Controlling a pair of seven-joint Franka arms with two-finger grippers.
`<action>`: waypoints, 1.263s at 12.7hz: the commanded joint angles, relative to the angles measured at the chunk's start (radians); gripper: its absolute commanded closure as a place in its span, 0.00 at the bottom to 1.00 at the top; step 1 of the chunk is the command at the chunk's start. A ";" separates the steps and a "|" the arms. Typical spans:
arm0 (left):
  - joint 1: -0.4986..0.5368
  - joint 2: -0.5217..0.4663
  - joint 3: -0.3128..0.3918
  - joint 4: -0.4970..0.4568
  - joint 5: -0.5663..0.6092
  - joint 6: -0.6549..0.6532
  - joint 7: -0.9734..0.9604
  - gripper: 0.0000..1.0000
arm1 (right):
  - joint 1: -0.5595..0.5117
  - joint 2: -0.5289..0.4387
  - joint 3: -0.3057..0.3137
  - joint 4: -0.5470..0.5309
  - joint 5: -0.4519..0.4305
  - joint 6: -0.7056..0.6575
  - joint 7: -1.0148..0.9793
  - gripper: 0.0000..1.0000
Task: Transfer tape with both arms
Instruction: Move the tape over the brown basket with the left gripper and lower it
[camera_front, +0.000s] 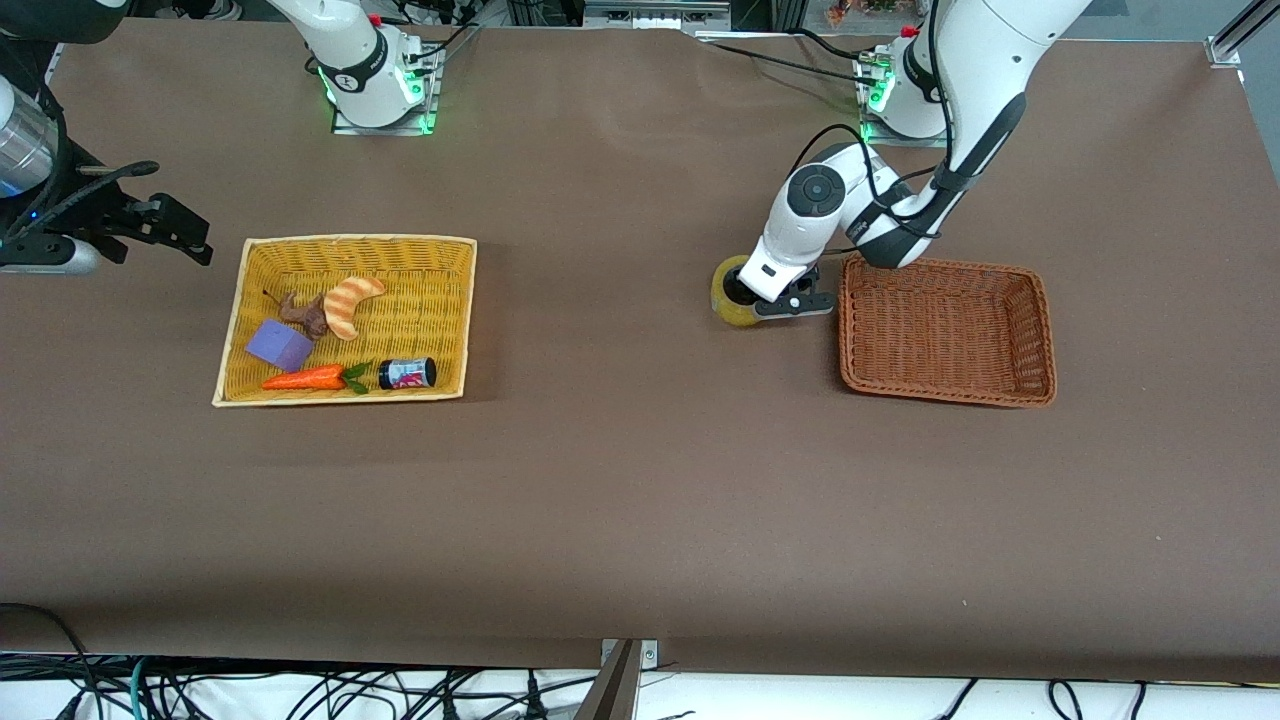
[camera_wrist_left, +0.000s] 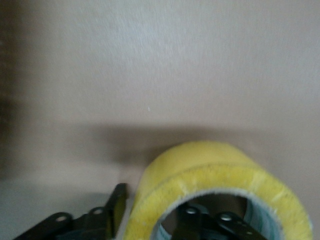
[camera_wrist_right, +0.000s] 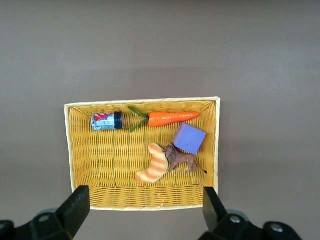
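1. Right now the left gripper (camera_front: 762, 298) is down at the tape (camera_front: 728, 295), which sits on the tabletop (camera_front: 640, 480) just beside the brown basket (camera_front: 1040, 340), at that basket's 9 o'clock in the front view.
2. Its jaws straddle the roll's wall: the left wrist view shows one finger (camera_wrist_left: 192, 220) inside the grey core and the other finger (camera_wrist_left: 116, 205) outside the yellow ring (camera_wrist_left: 200, 170). They are still closing on the tape, and contact at the pads is not plainly visible.
3. Judging by this, the step in hand is the left arm's handling of the roll next to the brown basket, which is empty, so the transfer looks unfinished.
4. I would expect the next move to call for a firm hold on the ring's wall, a lift that clears the basket's rim, and a steady carry over the basket before any release.
5. The right gripper (camera_wrist_right: 145, 210) hangs with jaws well apart over the tabletop by the yellow basket (camera_front: 455, 320), at about 9 o'clock of it in the front view; that arm waits.
6. Its wrist view looks down on the yellow basket holding a carrot (camera_wrist_right: 172, 118), a purple block (camera_wrist_right: 189, 138), a croissant (camera_wrist_right: 154, 164), a toy animal (camera_wrist_right: 181, 159) and a small jar (camera_wrist_right: 107, 121).
7. Hard to make out: the left arm's wrist covers much of the tape in the front view, the fingertips are cut off at the left wrist view's edge, and whether the roll touches the tabletop cannot be told.
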 joint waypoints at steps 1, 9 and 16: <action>0.001 -0.014 -0.003 0.041 -0.075 -0.049 -0.002 1.00 | -0.006 0.008 0.006 0.026 0.006 -0.025 -0.011 0.00; 0.032 -0.281 0.142 0.305 -0.380 -0.697 0.704 1.00 | -0.006 0.008 0.006 0.026 0.007 -0.046 -0.010 0.00; 0.046 -0.323 0.461 0.177 -0.225 -0.541 1.255 1.00 | -0.006 0.002 0.006 0.026 0.007 -0.097 -0.010 0.00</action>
